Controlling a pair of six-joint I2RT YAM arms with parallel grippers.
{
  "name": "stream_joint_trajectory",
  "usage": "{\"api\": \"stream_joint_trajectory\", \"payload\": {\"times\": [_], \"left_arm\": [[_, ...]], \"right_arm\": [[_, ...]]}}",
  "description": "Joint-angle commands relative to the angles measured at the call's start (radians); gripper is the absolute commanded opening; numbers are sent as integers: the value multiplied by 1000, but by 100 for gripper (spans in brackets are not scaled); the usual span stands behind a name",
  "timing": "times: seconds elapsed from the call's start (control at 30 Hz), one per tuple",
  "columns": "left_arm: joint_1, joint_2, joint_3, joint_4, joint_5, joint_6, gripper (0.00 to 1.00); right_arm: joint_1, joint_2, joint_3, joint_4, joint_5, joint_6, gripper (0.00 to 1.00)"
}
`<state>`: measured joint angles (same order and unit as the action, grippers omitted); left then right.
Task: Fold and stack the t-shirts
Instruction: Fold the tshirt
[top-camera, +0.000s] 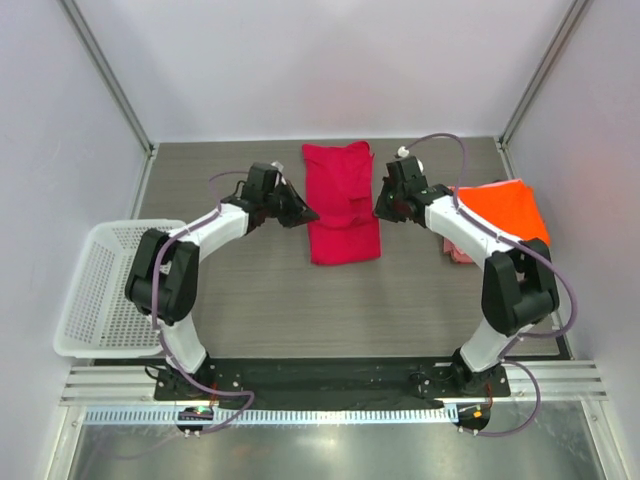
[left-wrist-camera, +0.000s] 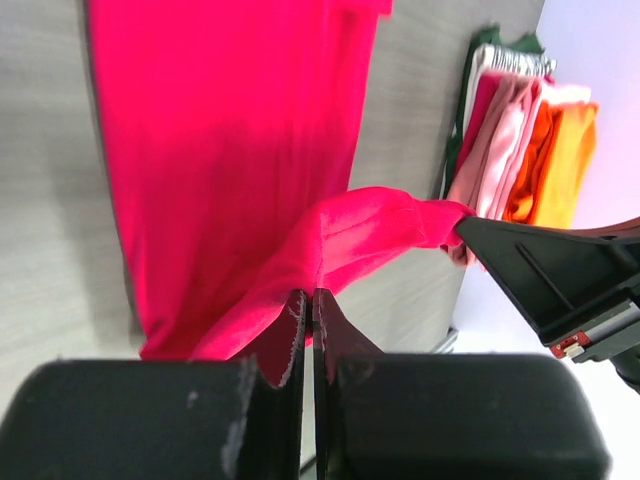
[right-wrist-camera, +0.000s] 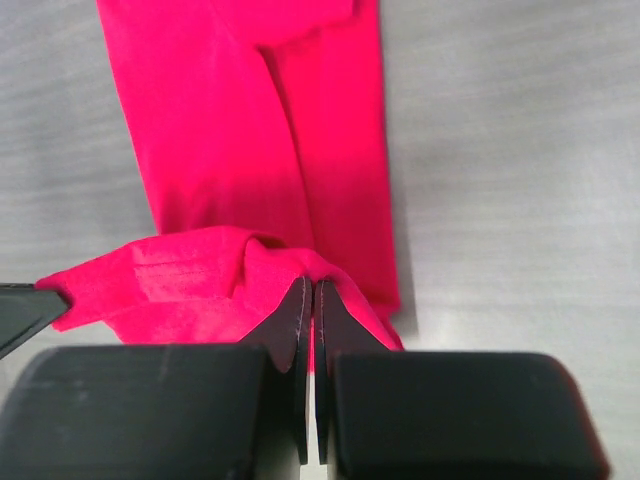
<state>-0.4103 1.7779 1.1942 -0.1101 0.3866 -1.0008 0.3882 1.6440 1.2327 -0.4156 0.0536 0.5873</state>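
Note:
The crimson-magenta t-shirt (top-camera: 340, 200) lies as a long folded strip on the table's middle, running away from the arms. My left gripper (top-camera: 300, 215) is shut on its left edge, with the cloth pinched between the fingertips in the left wrist view (left-wrist-camera: 310, 297). My right gripper (top-camera: 382, 208) is shut on its right edge (right-wrist-camera: 313, 287). Both hold a raised band of cloth (left-wrist-camera: 370, 225) above the flat part (right-wrist-camera: 230, 130). The bright orange t-shirt (top-camera: 505, 205) lies at the right on the pale pink one (top-camera: 460, 254).
A white mesh basket (top-camera: 100, 290) stands at the table's left edge. The orange and pink pile (left-wrist-camera: 525, 150) sits near the right wall, with a dark green cloth (left-wrist-camera: 500, 42) at the bottom of it. White walls close the back and sides.

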Motion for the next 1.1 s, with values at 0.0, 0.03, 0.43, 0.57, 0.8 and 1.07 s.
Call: {"api": "stream_joint_trajectory", "payload": {"times": [0.0, 0.03, 0.43, 0.57, 0.8, 1.07], "left_arm": [[41, 29, 76, -20, 37, 41, 0], [45, 50, 99, -22, 35, 42, 0], [110, 238, 318, -45, 75, 50, 0], [120, 301, 372, -42, 78, 41, 0], [120, 382, 467, -40, 103, 22, 0], [120, 451, 547, -77, 126, 54, 69]], "right_arm": [[-14, 48, 98, 35, -31, -26, 1], [-17, 75, 111, 34, -28, -27, 1], [-63, 263, 286, 35, -81, -24, 1], [-71, 318, 329, 34, -77, -24, 1], [-98, 367, 389, 38, -58, -15, 1], [-104, 427, 450, 37, -78, -21, 56]]}}
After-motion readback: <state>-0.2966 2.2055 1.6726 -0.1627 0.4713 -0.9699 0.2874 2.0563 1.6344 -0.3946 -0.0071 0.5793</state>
